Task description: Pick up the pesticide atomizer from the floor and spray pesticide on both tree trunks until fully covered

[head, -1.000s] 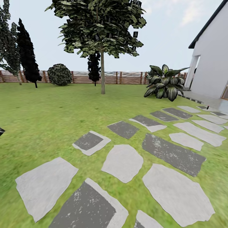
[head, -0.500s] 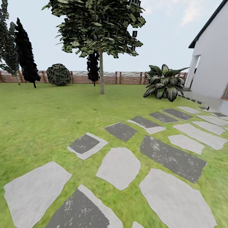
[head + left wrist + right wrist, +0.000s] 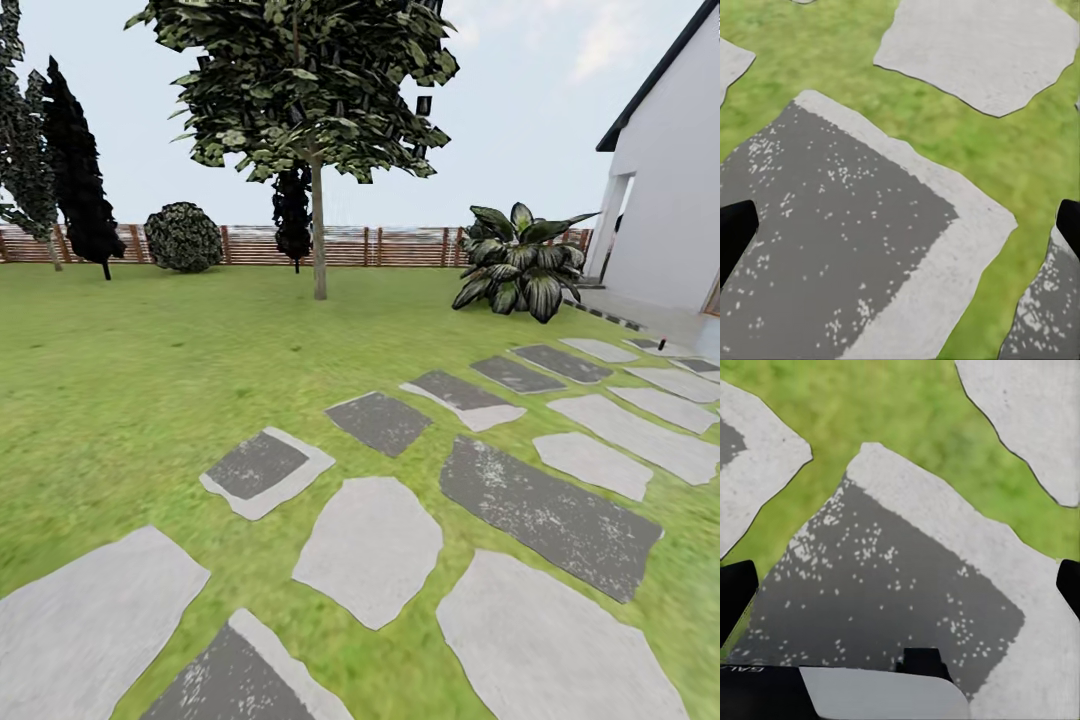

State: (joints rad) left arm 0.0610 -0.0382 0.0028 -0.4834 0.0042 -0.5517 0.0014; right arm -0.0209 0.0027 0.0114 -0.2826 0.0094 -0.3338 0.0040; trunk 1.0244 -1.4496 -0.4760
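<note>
While a small dark red-tipped object [image 3: 658,344] at the right edge, too small to identify, might have been the atomizer, one tree [image 3: 318,215] stood upper centre; both grippers [image 3: 900,225] [image 3: 900,585] hung spread and empty over stepping stones [image 3: 368,549], suiting travel.

Home garden, lawn [image 3: 150,350], slatted fence [image 3: 400,246], stepping stones [image 3: 370,545], house wall [image 3: 670,200]

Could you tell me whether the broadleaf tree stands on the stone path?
No, the tree rises from open lawn, well beyond the stepping stones.
</note>
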